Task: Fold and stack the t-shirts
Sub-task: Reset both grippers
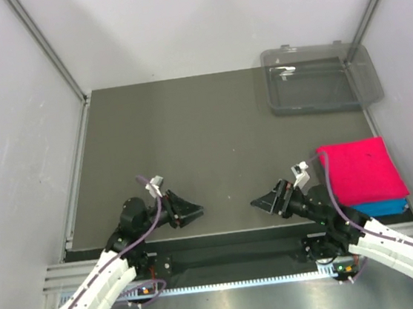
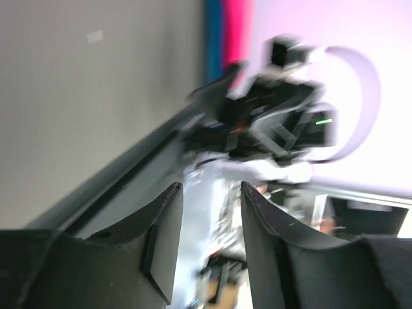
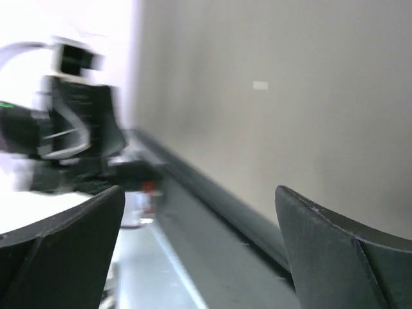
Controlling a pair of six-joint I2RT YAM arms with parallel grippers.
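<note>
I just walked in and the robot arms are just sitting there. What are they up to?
Neither arm is handling anything right now. The left gripper and the right gripper are both open and empty, pointing at each other low over the near edge of the table. The folded pink t-shirt lies on top of the blue t-shirt at the table's right side, so the folding and stacking looks done. A clear tray sits at the far right.

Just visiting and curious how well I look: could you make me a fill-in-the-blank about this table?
The blue t-shirt lies ____ the pink t-shirt.
The clear tray sits at the far ____ corner of the table.
The left gripper and the right gripper both hold ____.
Missing: under; right; nothing.
</note>
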